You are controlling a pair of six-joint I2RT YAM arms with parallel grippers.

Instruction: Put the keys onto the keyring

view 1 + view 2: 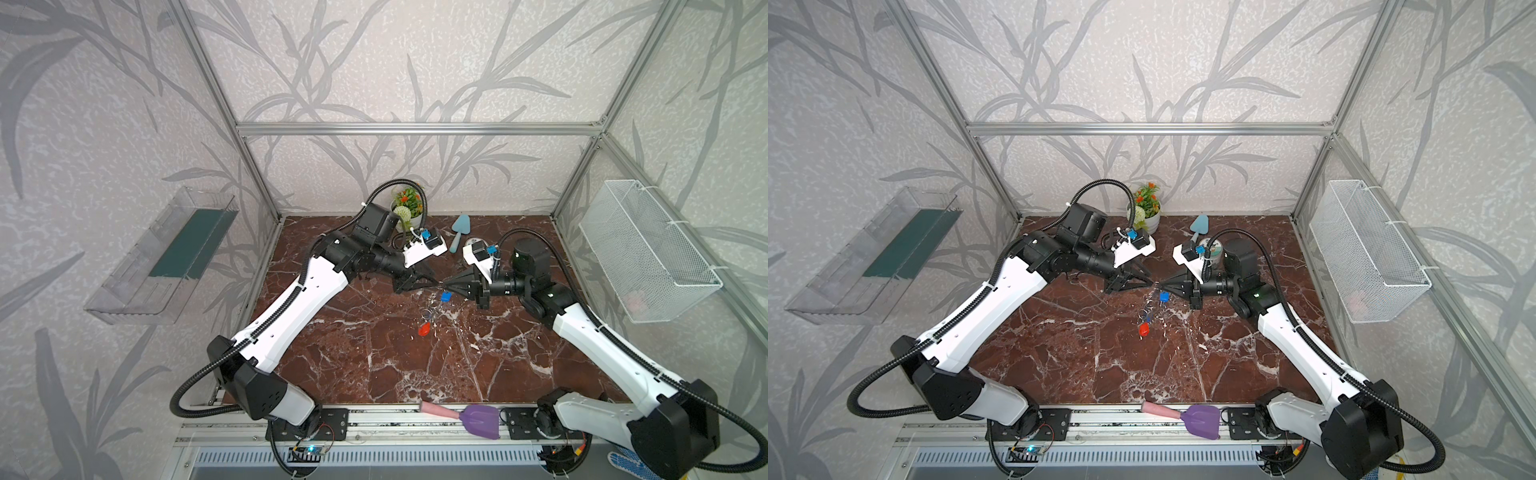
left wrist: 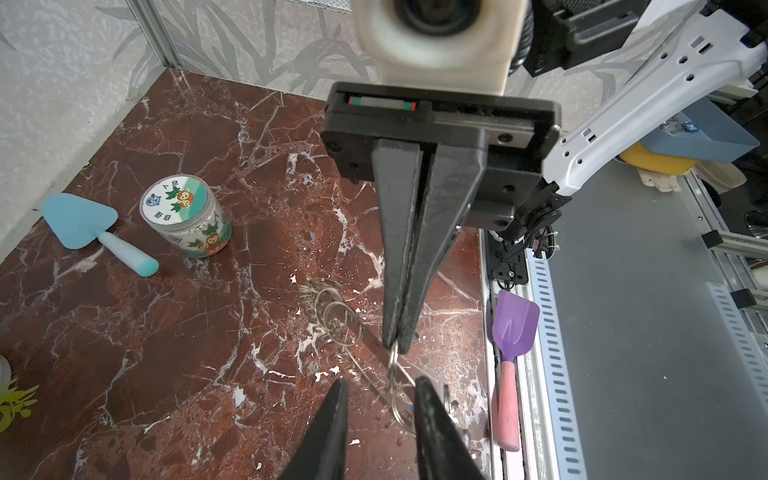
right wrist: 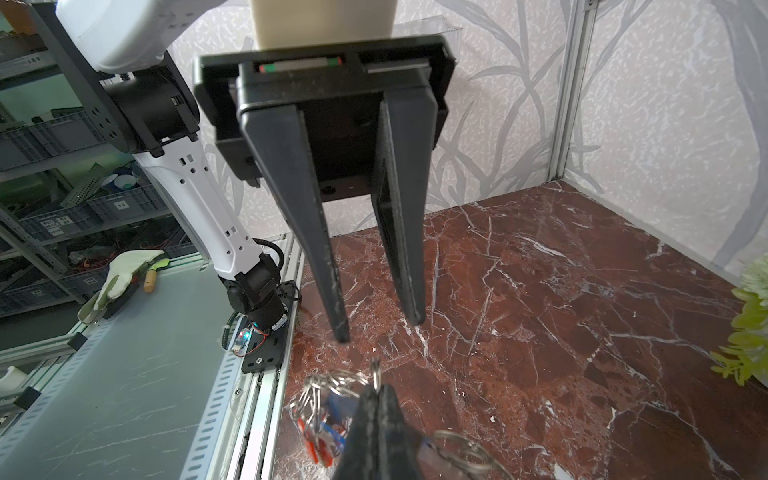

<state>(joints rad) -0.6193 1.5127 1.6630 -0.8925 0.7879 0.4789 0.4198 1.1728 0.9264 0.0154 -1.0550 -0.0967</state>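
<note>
The keyring point(image 1: 431, 311) is a bunch of silver wire rings dangling over the marble table point(image 1: 374, 365). My right gripper point(image 3: 376, 390) is shut on one of its split rings point(image 3: 376, 370). On the bunch hang the keys: a blue one point(image 1: 446, 296) near the top, an orange-red one point(image 1: 424, 329) lowest, and a blue and a red head together point(image 3: 326, 432) in the right wrist view. My left gripper point(image 2: 380, 382) faces the right one tip to tip, open, with the pinched ring point(image 2: 395, 365) between its fingertips point(image 2: 420, 386), close to one of them.
At the back of the table stand a flower pot point(image 1: 405, 208), a light blue trowel point(image 1: 459, 232) and a round tin point(image 2: 185, 216). A purple shovel with a pink handle point(image 1: 461, 413) lies on the front rail. A wire basket point(image 1: 648, 249) and a clear shelf point(image 1: 166, 257) hang on the side walls.
</note>
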